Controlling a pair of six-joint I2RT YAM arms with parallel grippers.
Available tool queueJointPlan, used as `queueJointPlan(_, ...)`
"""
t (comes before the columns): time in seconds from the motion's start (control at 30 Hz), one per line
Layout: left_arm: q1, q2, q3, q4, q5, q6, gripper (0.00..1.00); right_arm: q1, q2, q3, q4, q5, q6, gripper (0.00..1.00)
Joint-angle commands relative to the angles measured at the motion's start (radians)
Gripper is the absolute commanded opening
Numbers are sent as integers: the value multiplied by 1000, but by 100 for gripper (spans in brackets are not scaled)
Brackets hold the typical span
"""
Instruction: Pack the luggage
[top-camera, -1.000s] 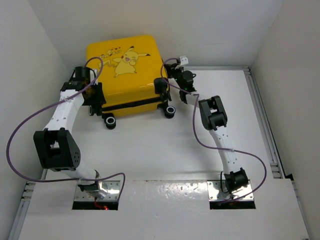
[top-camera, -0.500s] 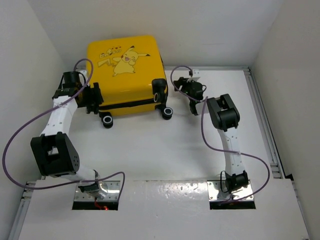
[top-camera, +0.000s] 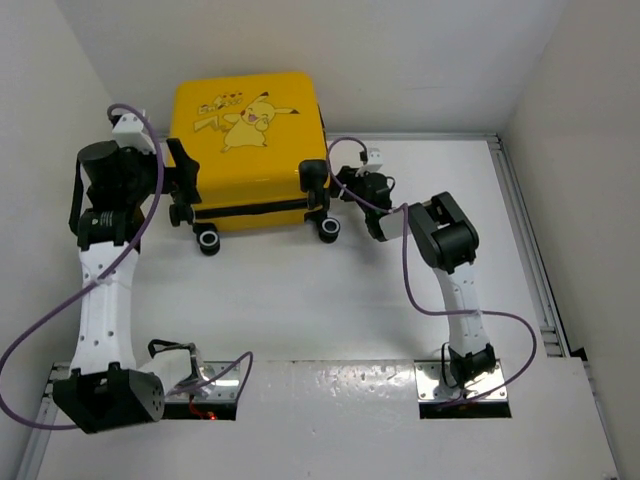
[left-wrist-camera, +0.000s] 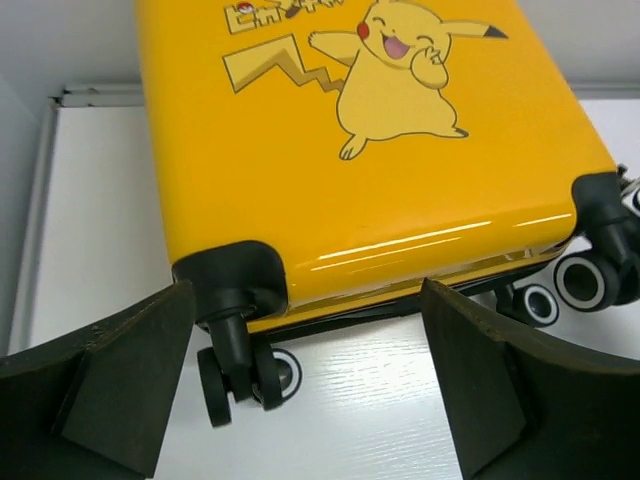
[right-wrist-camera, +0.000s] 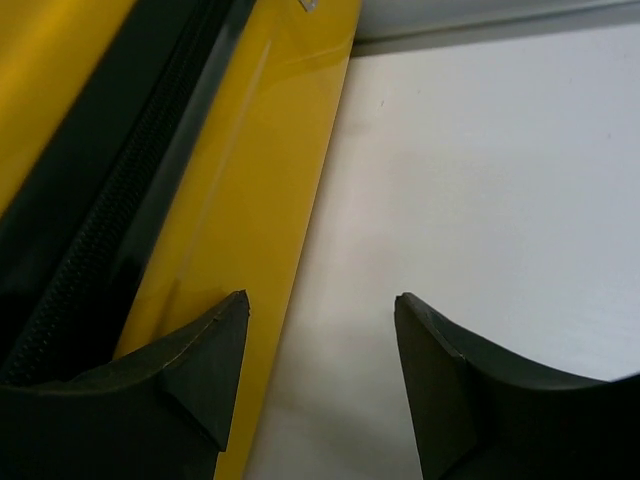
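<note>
**Top view.** The luggage (top-camera: 250, 140) lies closed in the upper centre of the frame, at the far side of the surface (top-camera: 300, 290). The Pikachu shell faces up. The wheeled end points toward the bottom of the frame, so the long axis appears to run bottom to top. The left gripper (top-camera: 183, 185) is at the lower-left corner of the luggage and the right gripper (top-camera: 345, 188) at the lower-right corner. Both arms are about equally near.

**Left wrist view.** The fingers (left-wrist-camera: 120, 380) are spread wide and hold nothing. The luggage (left-wrist-camera: 360, 150) fills the upper frame, directly ahead. A corner wheel (left-wrist-camera: 240, 370) sits between the fingers.

**Right wrist view.** The fingers (right-wrist-camera: 190, 370) are parted and hold nothing. The luggage (right-wrist-camera: 260, 150) occupies the left of the frame, its zipper seam (right-wrist-camera: 110, 230) running diagonally. The left finger is just beside the shell edge. Bare surface fills the rest of the gap.
</note>
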Motion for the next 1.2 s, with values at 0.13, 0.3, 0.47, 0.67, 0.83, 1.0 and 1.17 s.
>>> queueJointPlan(0.13, 54, -64, -6, -137, 2, 24, 100, 227, -154, -138, 30, -51, 66, 62)
queueJointPlan(0.3, 64, -76, -66, -202, 91, 58, 100, 446, -261, -227, 104, 0, 28, 63)
queueJointPlan(0.47, 64, -47, -75, -223, 74, 58, 100, 680, -298, -180, 197, 80, -148, 63)
queueJointPlan(0.67, 153, 57, 98, -101, -76, 15, 97, 749, -467, -464, 461, 253, -329, 61)
queueJointPlan(0.83, 195, 348, 427, -149, -112, -36, 73, 583, -632, -666, 405, 294, -292, 56)
queueJointPlan(1.0, 262, 808, 880, -172, 210, -80, 73, 254, -805, -618, -123, -33, -49, 57)
queueJointPlan(1.17, 283, 1062, 1116, -82, 165, -210, 91, -6, -802, -520, -433, -514, 75, 62)
